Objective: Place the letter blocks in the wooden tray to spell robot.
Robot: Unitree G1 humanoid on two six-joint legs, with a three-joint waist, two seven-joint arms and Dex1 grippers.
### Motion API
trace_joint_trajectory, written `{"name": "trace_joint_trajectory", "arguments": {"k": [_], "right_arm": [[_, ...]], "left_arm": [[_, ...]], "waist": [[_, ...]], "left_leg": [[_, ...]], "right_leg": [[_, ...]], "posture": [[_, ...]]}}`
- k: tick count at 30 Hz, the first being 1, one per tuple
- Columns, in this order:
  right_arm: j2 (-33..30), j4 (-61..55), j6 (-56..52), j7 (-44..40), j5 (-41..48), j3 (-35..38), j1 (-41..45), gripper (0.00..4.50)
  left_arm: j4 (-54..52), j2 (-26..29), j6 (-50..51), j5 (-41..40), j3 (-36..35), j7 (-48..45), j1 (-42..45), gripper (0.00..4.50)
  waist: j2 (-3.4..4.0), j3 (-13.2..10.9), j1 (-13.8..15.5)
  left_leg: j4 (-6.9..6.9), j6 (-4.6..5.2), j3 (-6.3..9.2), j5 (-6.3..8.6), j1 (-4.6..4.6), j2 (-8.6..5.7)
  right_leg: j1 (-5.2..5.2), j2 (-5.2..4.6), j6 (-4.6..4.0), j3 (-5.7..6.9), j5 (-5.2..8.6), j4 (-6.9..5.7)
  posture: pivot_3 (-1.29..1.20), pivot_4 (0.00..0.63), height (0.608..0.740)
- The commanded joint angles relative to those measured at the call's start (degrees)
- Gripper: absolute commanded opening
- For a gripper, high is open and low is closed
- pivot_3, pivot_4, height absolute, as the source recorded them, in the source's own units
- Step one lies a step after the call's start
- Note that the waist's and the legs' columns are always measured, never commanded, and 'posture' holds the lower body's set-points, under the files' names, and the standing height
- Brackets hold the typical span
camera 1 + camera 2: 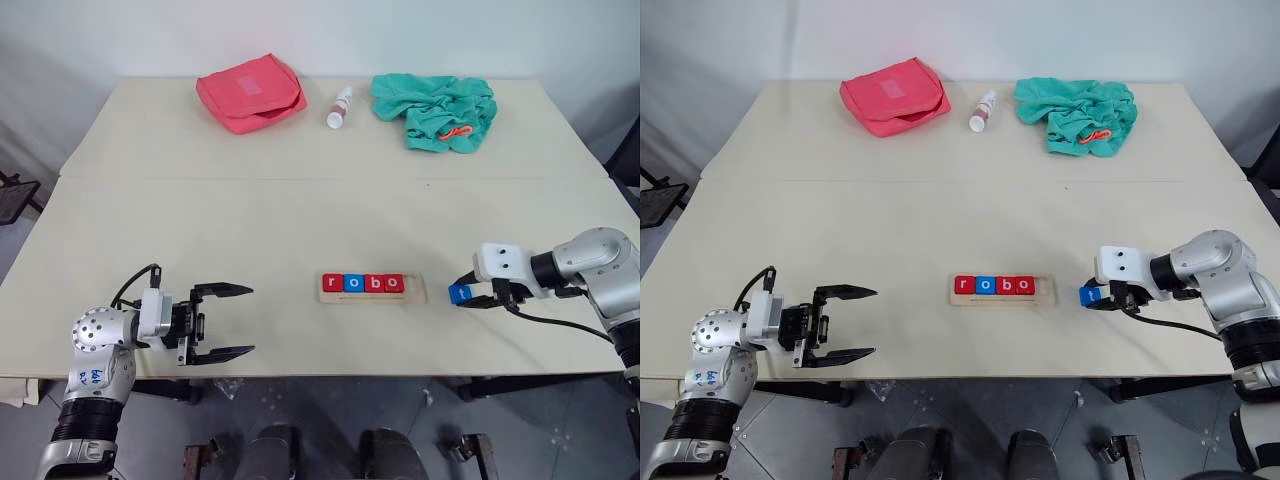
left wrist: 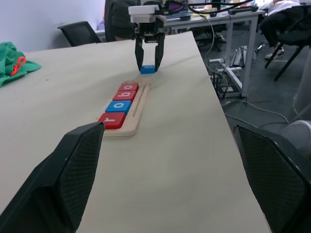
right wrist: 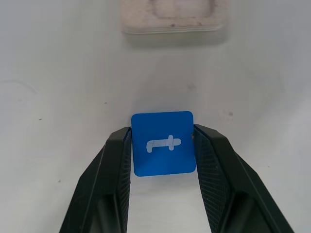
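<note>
the right gripper (image 3: 163, 145) pinches the blue t block (image 3: 163, 143) on the table at three o'clock of the wooden tray (image 1: 414, 290) (r, o, b, o seated), the left gripper (image 1: 222, 322) spread and idle; an off-centre pinch could twist it, missing the last slot.

Head stereo pair looks down over the long pale wooden tray (image 1: 372, 290) — wrist cameras view it low, nearer.

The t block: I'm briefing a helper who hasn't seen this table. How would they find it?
On the table's near half lies the wooden tray holding r, o, b, o. Just right of it, the right tool is shut on the t block, the lone blue tile outside the tray.
</note>
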State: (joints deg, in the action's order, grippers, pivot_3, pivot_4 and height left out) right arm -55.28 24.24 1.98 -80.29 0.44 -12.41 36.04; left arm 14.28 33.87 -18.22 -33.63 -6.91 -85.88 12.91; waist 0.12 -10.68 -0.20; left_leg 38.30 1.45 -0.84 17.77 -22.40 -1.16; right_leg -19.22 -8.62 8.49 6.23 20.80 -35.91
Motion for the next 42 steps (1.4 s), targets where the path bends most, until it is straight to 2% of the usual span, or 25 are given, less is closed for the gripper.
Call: {"name": "trace_joint_trajectory", "arguments": {"k": [1,9,15,19,29,42], "right_arm": [[-0.27,-3.15,-3.76,1.83,1.71,3.39,-0.57,1.47],[-2.20,-19.00,-20.94,4.68,8.65,10.73,-2.77,1.47],[-2.18,-26.32,-28.66,4.73,8.99,8.35,-1.20,1.47],[0.61,-29.89,-33.28,5.26,8.28,3.56,1.78,1.47],[5.55,-24.87,-28.52,4.95,3.71,-5.42,6.49,1.47],[5.58,-17.96,-22.53,2.37,0.56,-5.51,7.28,1.47]], "left_arm": [[-1.31,-0.50,-0.08,-1.41,-1.95,0.21,0.13,4.50],[-0.81,-2.08,-0.02,-1.47,-2.87,0.26,0.65,4.50],[0.62,-3.20,-0.60,-0.60,-2.21,0.00,2.06,4.50],[1.82,-4.01,-1.11,0.16,-1.74,-0.27,3.28,4.50],[2.22,-4.55,-2.07,0.83,-1.37,-0.55,3.49,4.50],[0.98,-4.71,-2.39,0.79,-1.56,0.31,1.90,4.50]], "waist": [[0.00,0.00,0.01],[0.03,-0.02,0.12],[0.03,-0.02,0.21],[0.03,-0.02,0.06],[0.03,-0.02,0.11],[0.03,-0.02,-0.01]], "left_leg": [[-0.01,0.00,0.00,0.00,-0.01,0.00],[-0.05,0.00,0.01,0.00,-0.07,-0.01],[-0.05,0.00,0.04,0.00,-0.08,-0.02],[-0.06,0.00,0.03,0.00,-0.08,-0.02],[-0.07,-0.02,0.09,0.01,-0.14,-0.05],[-0.10,-0.02,0.07,0.01,-0.14,-0.04]], "right_leg": [[-0.01,0.00,0.00,0.00,0.00,0.00],[-0.08,-0.01,0.00,0.00,0.00,0.00],[-0.07,-0.01,0.00,0.00,0.00,0.00],[-0.09,0.00,0.00,-0.02,0.00,0.00],[-0.17,-0.01,0.00,0.00,0.00,-0.02],[-0.19,0.00,0.00,0.03,0.00,-0.02]], "posture": [[0.00,0.150,0.740],[0.00,0.150,0.740],[0.00,0.150,0.740],[0.00,0.150,0.740],[0.00,0.150,0.740],[0.00,0.150,0.740]]}}
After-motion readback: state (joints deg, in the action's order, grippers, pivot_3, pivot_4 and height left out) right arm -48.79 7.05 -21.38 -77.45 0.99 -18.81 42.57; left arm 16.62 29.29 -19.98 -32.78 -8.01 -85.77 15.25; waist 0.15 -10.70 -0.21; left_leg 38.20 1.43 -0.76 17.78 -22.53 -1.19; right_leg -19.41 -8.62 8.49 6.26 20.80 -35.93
